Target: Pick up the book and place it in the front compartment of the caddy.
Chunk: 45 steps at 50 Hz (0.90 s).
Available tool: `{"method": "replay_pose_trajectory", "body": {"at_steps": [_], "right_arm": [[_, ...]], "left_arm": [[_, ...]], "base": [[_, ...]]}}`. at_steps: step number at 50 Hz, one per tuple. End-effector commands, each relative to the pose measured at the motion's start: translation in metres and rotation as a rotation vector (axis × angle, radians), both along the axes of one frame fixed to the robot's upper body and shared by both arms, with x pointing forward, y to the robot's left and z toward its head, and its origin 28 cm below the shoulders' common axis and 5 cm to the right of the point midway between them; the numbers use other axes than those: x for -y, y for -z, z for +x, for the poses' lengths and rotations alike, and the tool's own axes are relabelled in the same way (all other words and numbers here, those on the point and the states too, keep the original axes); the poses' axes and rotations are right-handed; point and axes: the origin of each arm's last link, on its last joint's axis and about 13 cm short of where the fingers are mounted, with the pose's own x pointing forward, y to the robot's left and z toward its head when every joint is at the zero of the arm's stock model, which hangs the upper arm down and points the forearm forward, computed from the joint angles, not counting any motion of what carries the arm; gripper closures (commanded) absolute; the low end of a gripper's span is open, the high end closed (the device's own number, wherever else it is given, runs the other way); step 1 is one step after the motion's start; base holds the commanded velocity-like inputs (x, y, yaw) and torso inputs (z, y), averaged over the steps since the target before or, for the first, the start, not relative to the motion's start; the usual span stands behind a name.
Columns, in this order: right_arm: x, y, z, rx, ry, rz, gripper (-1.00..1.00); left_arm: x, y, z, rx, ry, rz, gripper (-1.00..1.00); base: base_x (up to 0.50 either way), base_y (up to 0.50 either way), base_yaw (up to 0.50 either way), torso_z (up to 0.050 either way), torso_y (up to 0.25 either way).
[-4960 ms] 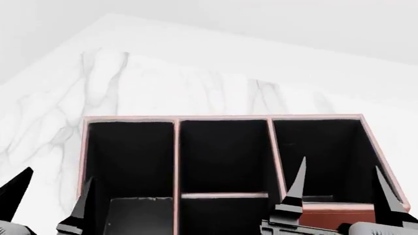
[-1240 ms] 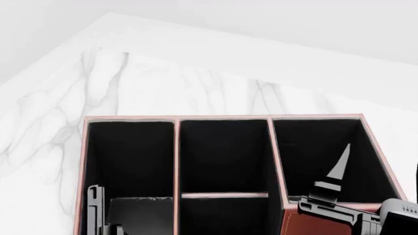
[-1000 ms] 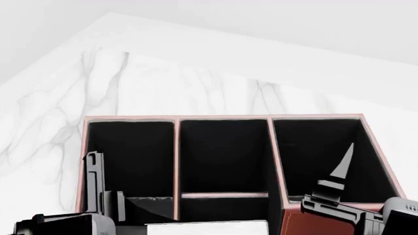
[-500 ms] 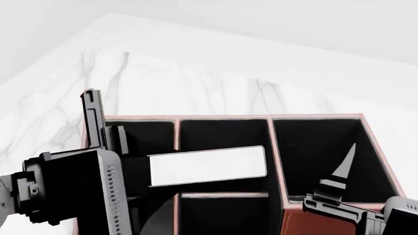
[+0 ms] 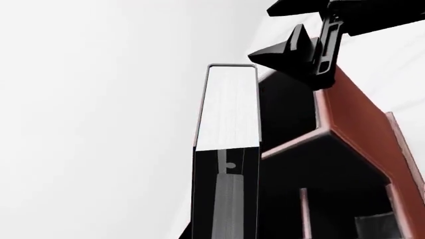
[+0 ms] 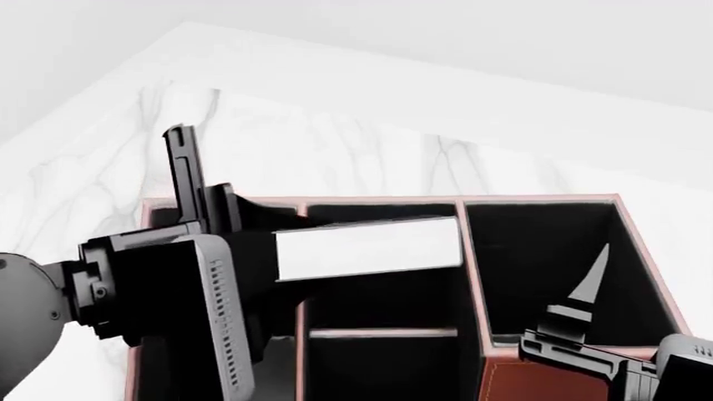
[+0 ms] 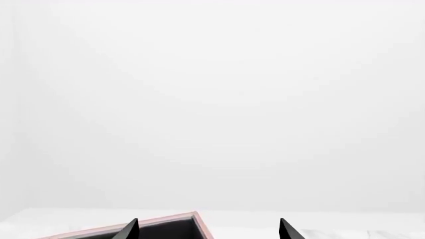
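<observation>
My left gripper [image 6: 223, 224] is shut on the book [image 6: 368, 248]. It holds the book level, white page-edge strip towards me, above the caddy [image 6: 468, 251]. The book hangs over the middle column, above the far compartment [image 6: 379, 305], the black cell between the low cross divider and the far long wall. In the left wrist view the book [image 5: 229, 107] stands out from my left gripper [image 5: 226, 219] beside the caddy's reddish-brown wall [image 5: 352, 119]. My right gripper [image 7: 209, 230] is open and empty over the caddy's corner [image 7: 166, 225]. One of its fingers [image 6: 587, 280] shows by the tall corner section.
The caddy stands on a white marble counter [image 6: 334, 150] that meets a plain white wall behind. The long side cell [image 6: 279, 334] lies under my left arm. The tall corner cell's brown wall [image 6: 546, 380] is at the near right, under my right gripper, which also shows in the left wrist view [image 5: 302, 50].
My left arm has risen from below the view and carried the book up and forward over the caddy's middle column. The right gripper has barely moved over the last second.
</observation>
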Motion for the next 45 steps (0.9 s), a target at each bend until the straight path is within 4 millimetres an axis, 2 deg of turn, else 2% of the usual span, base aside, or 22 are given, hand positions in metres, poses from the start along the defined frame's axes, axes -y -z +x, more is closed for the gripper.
{"method": "replay_pose_trajectory", "body": {"at_steps": [1, 15, 37, 45], "right_arm": [[0.000, 0.001, 0.001, 0.000, 0.003, -0.001, -1.00], [0.003, -0.002, 0.000, 0.010, 0.011, 0.007, -1.00], [0.008, -0.005, 0.000, 0.019, 0.026, 0.023, -1.00], [0.008, -0.005, 0.000, 0.018, 0.026, 0.025, -1.00]], "left_arm": [[-0.001, 0.003, 0.015, 0.119, 0.005, -0.032, 1.00], [-0.008, 0.005, 0.022, 0.133, 0.033, -0.018, 1.00], [-0.002, 0.013, 0.026, 0.019, 0.166, -0.012, 1.00], [-0.002, 0.014, 0.037, 0.014, 0.154, -0.013, 1.00]], "base": [[0.00, 0.00, 0.00, 0.000, 0.000], [0.00, 0.00, 0.00, 0.000, 0.001], [0.00, 0.00, 0.00, 0.000, 0.001], [0.00, 0.00, 0.00, 0.000, 0.001]]}}
